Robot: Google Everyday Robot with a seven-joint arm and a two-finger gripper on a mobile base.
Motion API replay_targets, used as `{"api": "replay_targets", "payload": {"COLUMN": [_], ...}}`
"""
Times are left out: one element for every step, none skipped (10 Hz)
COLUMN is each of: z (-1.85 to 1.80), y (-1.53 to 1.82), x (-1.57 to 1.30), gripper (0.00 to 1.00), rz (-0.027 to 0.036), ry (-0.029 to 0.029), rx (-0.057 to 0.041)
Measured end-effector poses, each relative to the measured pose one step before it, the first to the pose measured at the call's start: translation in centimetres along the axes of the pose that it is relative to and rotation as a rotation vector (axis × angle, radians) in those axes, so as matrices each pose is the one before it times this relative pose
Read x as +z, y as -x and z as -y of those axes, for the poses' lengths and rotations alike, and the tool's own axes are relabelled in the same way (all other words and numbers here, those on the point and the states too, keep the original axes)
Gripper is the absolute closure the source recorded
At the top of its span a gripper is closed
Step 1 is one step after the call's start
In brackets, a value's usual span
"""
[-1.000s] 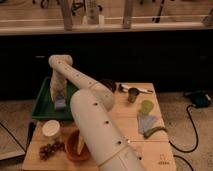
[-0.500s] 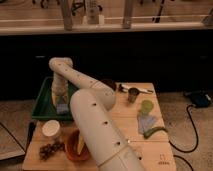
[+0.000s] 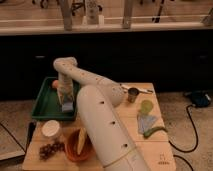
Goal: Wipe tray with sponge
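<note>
The dark green tray (image 3: 46, 103) lies at the back left of the wooden table. My white arm reaches over it from the front and bends down into it. My gripper (image 3: 65, 102) points down inside the tray's right half. A small pale blue-grey sponge (image 3: 67, 106) sits at its tip, against the tray floor. An orange round thing (image 3: 55, 84) lies in the tray's far corner, just left of the arm.
An orange bowl (image 3: 76, 145) with a yellow item, a white cup (image 3: 51, 130) and dark grapes (image 3: 48, 149) stand in front of the tray. A metal cup (image 3: 132, 94), a green cup (image 3: 145, 107), a light blue cloth (image 3: 145, 122) and a green pod (image 3: 155, 131) lie to the right.
The gripper with the sponge has shifted slightly to the right and nearer within the tray. Nothing else has moved.
</note>
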Motion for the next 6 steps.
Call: {"api": "replay_targets", "payload": {"z": [-0.17,-0.145,0.005,0.758,0.895,1.329], "y": [-0.66,-0.633,-0.769,-0.891,-0.514,-0.398], "x": [-0.117,-0.204,-0.101,0.301,0.3,0.754], "gripper": [0.96,0.96,0.96,0.96,0.96,0.96], "rz": [-0.03276,-0.02379,-0.02012,-0.01041,-0.00106,0.01291], "ry": [0.00757,0.00073,-0.00638,-0.01627,-0.01225,-0.01247], "rx": [0.01876,0.00901,0.00043,-0.01504,-0.01849,-0.03266]}}
